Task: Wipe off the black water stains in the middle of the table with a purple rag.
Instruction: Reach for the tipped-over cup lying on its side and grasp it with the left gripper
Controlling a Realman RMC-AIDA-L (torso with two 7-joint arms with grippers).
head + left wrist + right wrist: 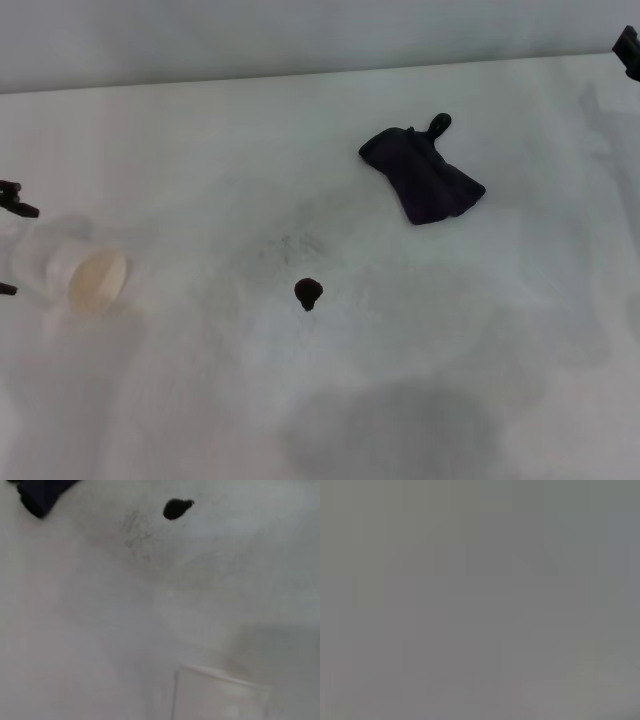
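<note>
Nothing wiped yet: stain point(308, 292) intact mid-surface point(480, 340); rag point(424, 176) lies untouched, well apart. Left tool point(12, 240) open beside cup point(75, 275); right tool point(628, 48) at far edge, grip state unclear.

The surface point(480, 330) is white and matte and fills most of the head view. Its far edge runs across the top of the frame, rising slightly from left to right. Beyond that edge stands a plain pale grey wall point(300, 30), unmarked. Faint grey smudges and speckles lie near the centre of the frame. A broad soft shadow darkens the lower centre, and weaker shadows fall along the right side. Lighting is diffuse and even, with no hard highlights. The right wrist view shows only a uniform grey field.
</note>
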